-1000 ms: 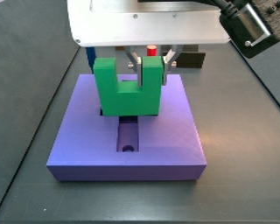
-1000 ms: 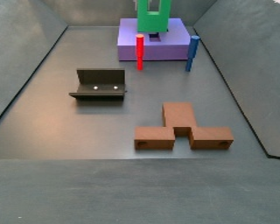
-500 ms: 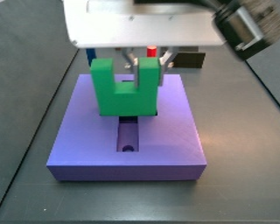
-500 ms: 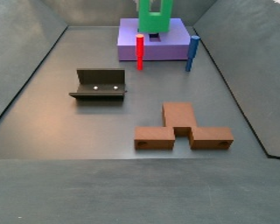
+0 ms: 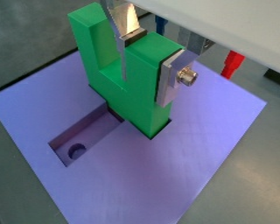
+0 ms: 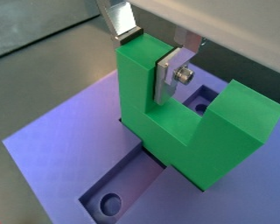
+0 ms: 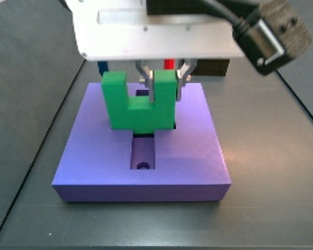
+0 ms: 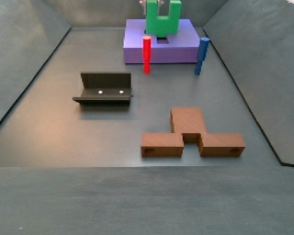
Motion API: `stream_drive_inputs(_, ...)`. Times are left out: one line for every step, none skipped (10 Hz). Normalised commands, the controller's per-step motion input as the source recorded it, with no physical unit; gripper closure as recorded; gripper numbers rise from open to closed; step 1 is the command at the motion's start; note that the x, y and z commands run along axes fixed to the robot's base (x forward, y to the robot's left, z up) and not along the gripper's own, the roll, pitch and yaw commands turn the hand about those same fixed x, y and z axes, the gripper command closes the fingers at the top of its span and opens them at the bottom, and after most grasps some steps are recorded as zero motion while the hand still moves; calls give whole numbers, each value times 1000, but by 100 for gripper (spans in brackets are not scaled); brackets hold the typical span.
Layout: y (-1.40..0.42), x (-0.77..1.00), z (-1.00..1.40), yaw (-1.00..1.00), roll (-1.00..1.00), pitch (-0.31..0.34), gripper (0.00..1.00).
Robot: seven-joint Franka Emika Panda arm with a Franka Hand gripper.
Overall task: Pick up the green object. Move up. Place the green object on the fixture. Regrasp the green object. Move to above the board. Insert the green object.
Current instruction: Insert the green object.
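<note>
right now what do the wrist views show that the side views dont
Only the wrist views show up close the pincer's silver finger clamped on one prong of the green object, and a round hole in the board's slot. Only a side view shows the brown blocks. Both show the green object seated in the board.

Green object (image 7: 137, 102): bright green. Board (image 7: 94, 166): purple-blue. Fixture (image 8: 104, 89): dark olive-black. Gripper (image 5: 143, 68) above board: silver fingers (dark pads).
</note>
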Motion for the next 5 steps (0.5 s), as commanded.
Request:
stream_drive_inputs(0,149,-506,0,0,67,100)
stream_drive_inputs(0,234,-583,0,7,129,100)
stream_drive_inputs(-20,277,-540,-26,97,171,100)
stream_drive_inputs(0,120,-71,-46,23,84,100)
stream_drive_inputs(0,0,0,0,0,0,100)
